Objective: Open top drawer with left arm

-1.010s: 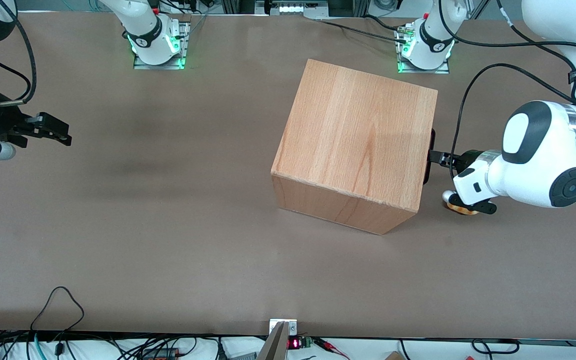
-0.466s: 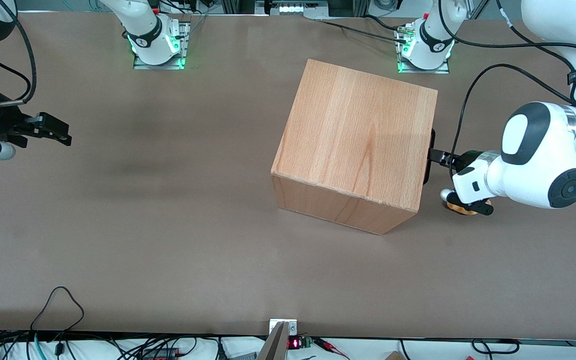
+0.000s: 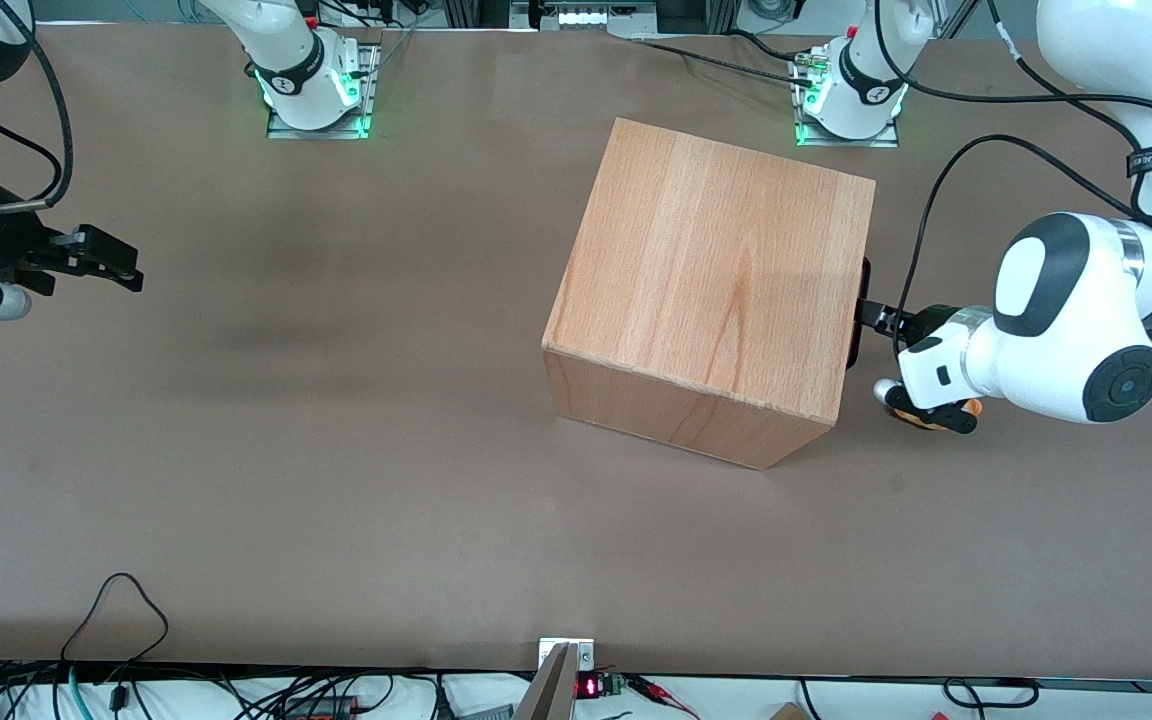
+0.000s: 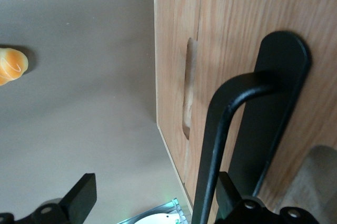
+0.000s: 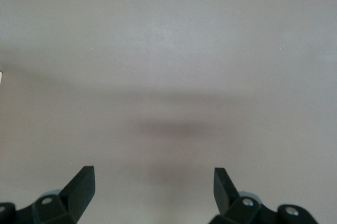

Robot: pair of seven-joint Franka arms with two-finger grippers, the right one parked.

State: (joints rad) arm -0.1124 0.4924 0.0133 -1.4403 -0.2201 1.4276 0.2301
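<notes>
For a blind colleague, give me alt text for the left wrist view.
The left arm's black two-finger gripper, open, straddles the long black bar handle on the light wooden drawer front. An orange-and-white object lies on the brown table.

1 cabinet, 1 handle, 1 orange item, 1 working gripper.
One wooden cabinet (image 3: 711, 290) on one brown table (image 3: 336, 450); one black bar handle (image 4: 231, 129); one small orange object (image 4: 11, 65); one left gripper (image 3: 871, 315) at the handle, fingers spread.
</notes>
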